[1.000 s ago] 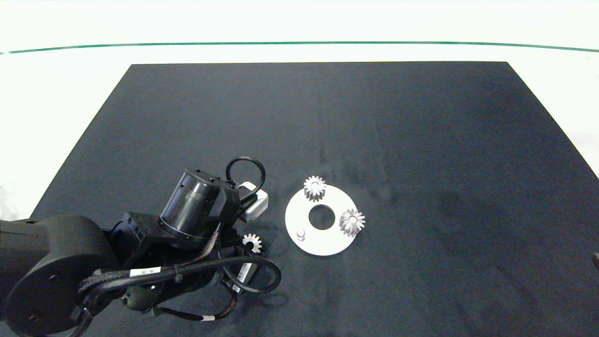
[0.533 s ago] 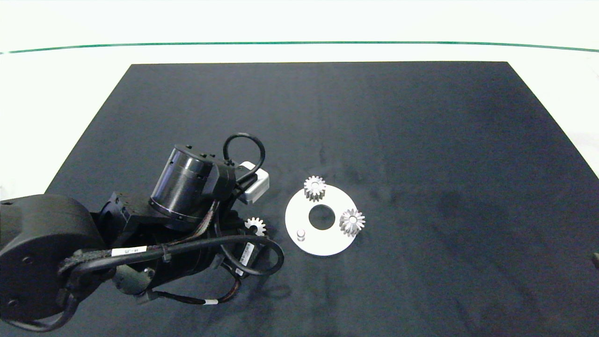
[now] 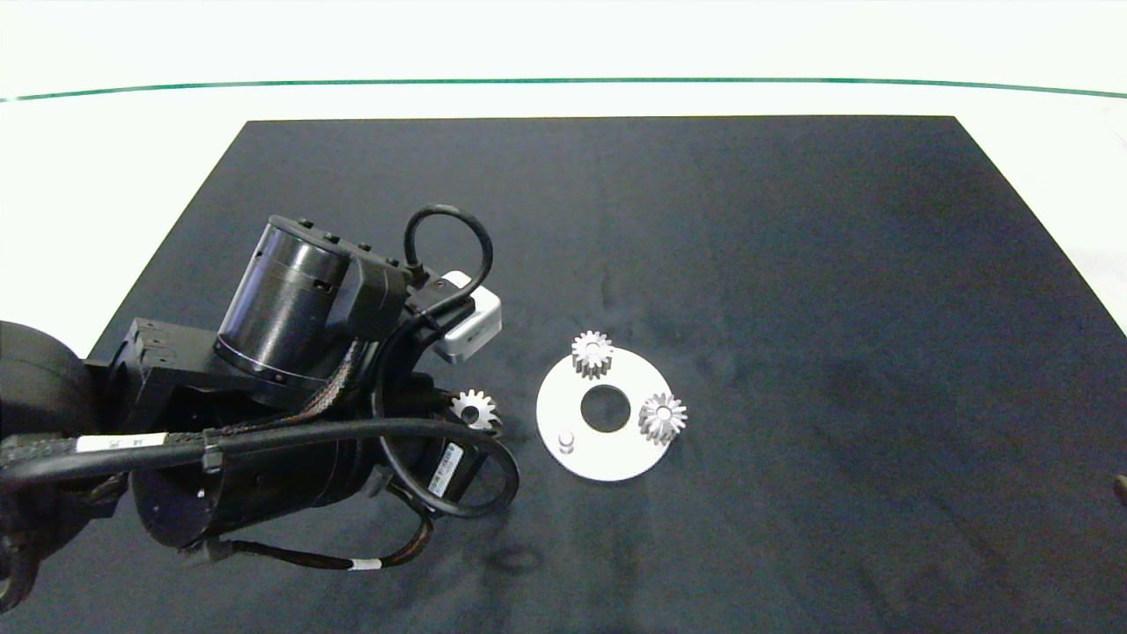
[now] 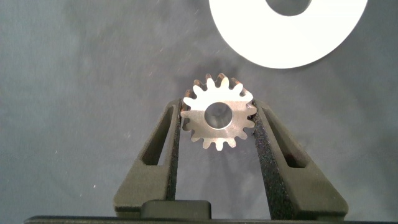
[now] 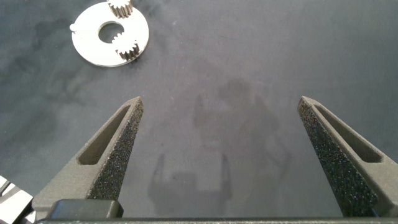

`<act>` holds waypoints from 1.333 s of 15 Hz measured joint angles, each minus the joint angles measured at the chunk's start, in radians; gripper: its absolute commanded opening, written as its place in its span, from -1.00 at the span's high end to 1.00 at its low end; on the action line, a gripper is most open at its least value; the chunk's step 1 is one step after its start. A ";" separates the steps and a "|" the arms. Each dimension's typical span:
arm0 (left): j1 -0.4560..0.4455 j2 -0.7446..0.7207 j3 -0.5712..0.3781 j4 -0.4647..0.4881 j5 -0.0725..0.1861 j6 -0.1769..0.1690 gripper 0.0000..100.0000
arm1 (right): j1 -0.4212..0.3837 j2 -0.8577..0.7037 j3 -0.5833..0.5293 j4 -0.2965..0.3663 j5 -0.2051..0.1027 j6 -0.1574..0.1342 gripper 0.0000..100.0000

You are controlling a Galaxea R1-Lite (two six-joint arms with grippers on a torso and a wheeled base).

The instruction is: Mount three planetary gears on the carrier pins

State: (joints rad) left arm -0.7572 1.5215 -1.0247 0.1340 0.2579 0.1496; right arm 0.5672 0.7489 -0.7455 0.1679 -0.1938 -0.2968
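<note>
A flat white disc (image 3: 607,458) lies near the middle of the dark mat. Two silvery planetary gears sit on its carrier pins, one at the far side (image 3: 592,353) and one at the right (image 3: 662,417). A third pin (image 3: 566,439) at the near left stands bare. My left gripper (image 4: 217,118) is shut on a third gear (image 4: 217,119), held flat between its fingers. In the head view that gear (image 3: 475,410) hangs just left of the disc. My right gripper (image 5: 227,134) stands open far from the disc (image 5: 93,45), nothing between its fingers.
The black mat (image 3: 792,264) covers most of the white table, whose bare surface (image 3: 106,176) borders it at the left, right and far sides. A green line (image 3: 563,82) runs along the far side. My left arm (image 3: 264,396) fills the near left.
My left arm has risen and moved away from the near edge, carrying the third gear up off the mat. The disc and its two gears have not moved.
</note>
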 measured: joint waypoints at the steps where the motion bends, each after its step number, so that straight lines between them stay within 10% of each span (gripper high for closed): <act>1: -0.019 0.000 -0.002 0.000 -0.001 -0.001 0.50 | 0.000 0.000 0.000 0.000 -0.001 0.000 -1.00; 20: -0.118 0.180 -0.098 -0.042 0.046 0.031 0.50 | 0.000 0.006 0.005 -0.003 -0.001 -0.002 -1.00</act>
State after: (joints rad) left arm -0.8755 1.7019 -1.1228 0.0923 0.3040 0.1802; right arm 0.5672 0.7547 -0.7409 0.1649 -0.1951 -0.2987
